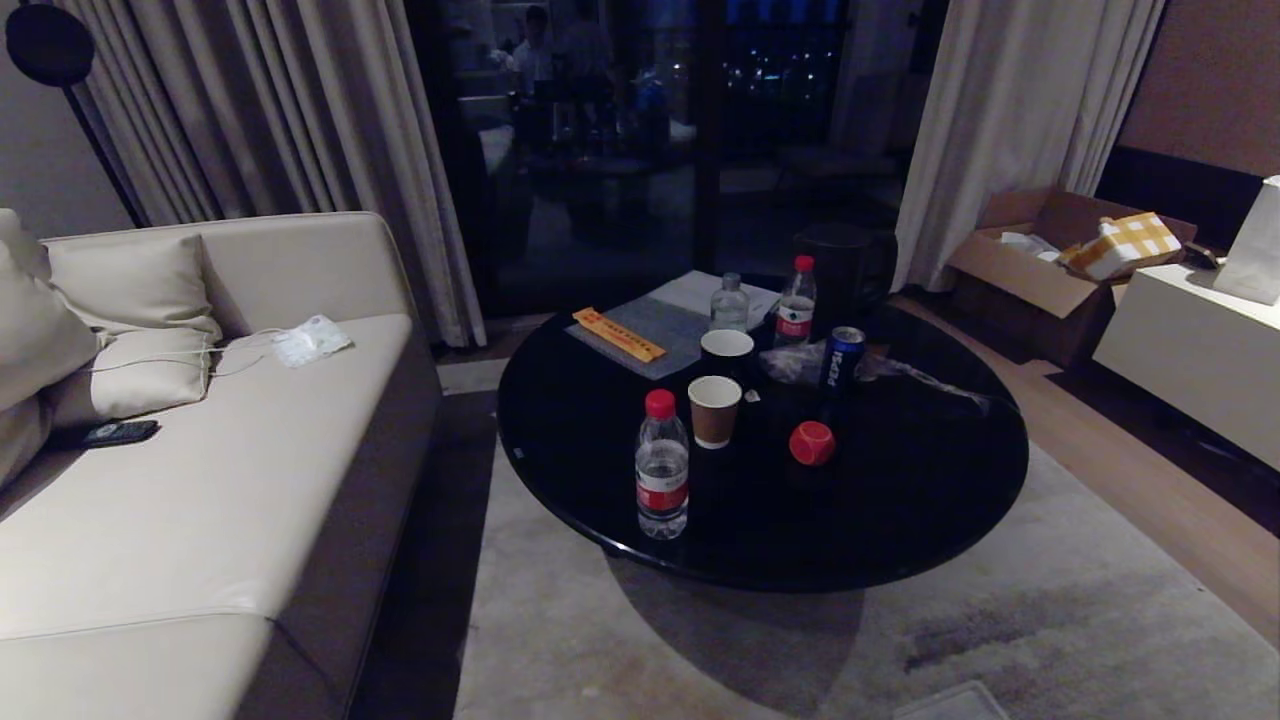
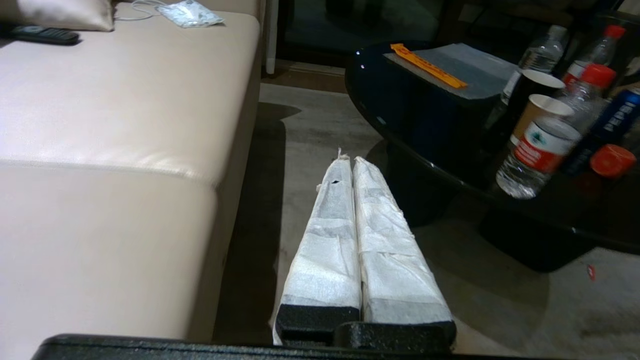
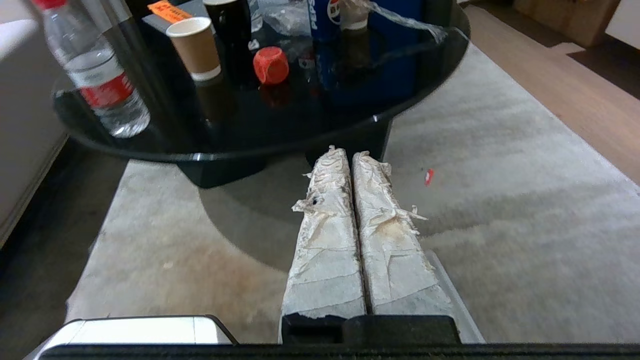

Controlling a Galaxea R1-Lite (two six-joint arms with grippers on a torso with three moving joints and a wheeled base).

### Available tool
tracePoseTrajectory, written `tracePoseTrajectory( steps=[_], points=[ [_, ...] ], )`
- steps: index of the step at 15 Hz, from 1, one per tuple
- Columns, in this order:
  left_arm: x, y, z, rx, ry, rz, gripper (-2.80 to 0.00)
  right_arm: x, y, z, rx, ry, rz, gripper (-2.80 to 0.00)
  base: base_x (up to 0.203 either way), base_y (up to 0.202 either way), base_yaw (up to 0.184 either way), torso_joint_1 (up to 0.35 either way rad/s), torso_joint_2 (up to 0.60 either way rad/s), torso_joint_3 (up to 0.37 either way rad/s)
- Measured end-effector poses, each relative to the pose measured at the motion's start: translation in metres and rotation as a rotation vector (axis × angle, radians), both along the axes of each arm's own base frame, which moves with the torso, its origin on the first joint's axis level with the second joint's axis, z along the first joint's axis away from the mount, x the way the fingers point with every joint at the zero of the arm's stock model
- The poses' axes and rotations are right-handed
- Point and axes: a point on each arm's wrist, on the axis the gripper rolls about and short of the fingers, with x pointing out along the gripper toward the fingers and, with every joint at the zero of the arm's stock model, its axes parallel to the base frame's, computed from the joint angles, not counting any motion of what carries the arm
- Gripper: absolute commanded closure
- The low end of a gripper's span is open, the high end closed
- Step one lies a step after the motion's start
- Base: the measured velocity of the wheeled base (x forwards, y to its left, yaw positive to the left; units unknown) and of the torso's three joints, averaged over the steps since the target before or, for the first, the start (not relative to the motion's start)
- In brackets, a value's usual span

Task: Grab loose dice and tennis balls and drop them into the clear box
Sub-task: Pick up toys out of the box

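The left gripper (image 2: 350, 162) and right gripper (image 3: 345, 155) hang over the carpet (image 3: 500, 200), fingers clenched on nothing. On the round black worktop (image 1: 900, 500), the red die (image 1: 811, 443) sits at four o'clock from the paper cup (image 1: 714, 410).

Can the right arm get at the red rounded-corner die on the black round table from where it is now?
Probably not yet. The right gripper is shut and sits off the black round table, over the rug; the red rounded-corner die lies well in, though nothing blocks its near side.
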Motion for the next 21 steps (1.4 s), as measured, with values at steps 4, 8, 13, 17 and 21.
tracePoseTrajectory(
  steps=[4, 8, 13, 17, 21],
  points=[
    [0.0, 0.0, 0.0, 0.0, 0.0, 0.0, 0.0, 0.0, 0.0, 0.0, 0.0, 0.0, 0.0, 0.0, 0.182, 0.0, -0.001, 0.005, 0.0, 0.002],
    [0.0, 0.0, 0.0, 0.0, 0.0, 0.0, 0.0, 0.0, 0.0, 0.0, 0.0, 0.0, 0.0, 0.0, 0.185, 0.0, -0.001, 0.001, 0.0, 0.002],
    [0.0, 0.0, 0.0, 0.0, 0.0, 0.0, 0.0, 0.0, 0.0, 0.0, 0.0, 0.0, 0.0, 0.0, 0.163, 0.0, 0.0, 0.002, 0.0, 0.002],
    [0.0, 0.0, 0.0, 0.001, 0.0, -0.001, 0.0, 0.0, 0.0, -0.0001, 0.0, 0.0, 0.0, 0.0, 0.0, 0.0, 0.0, 0.0, 0.0, 0.0],
    [0.0, 0.0, 0.0, 0.0, 0.0, 0.0, 0.0, 0.0, 0.0, -0.0001, 0.0, 0.0, 0.0, 0.0, 0.0, 0.0, 0.0, 0.001, 0.0, -0.035]
  ],
)
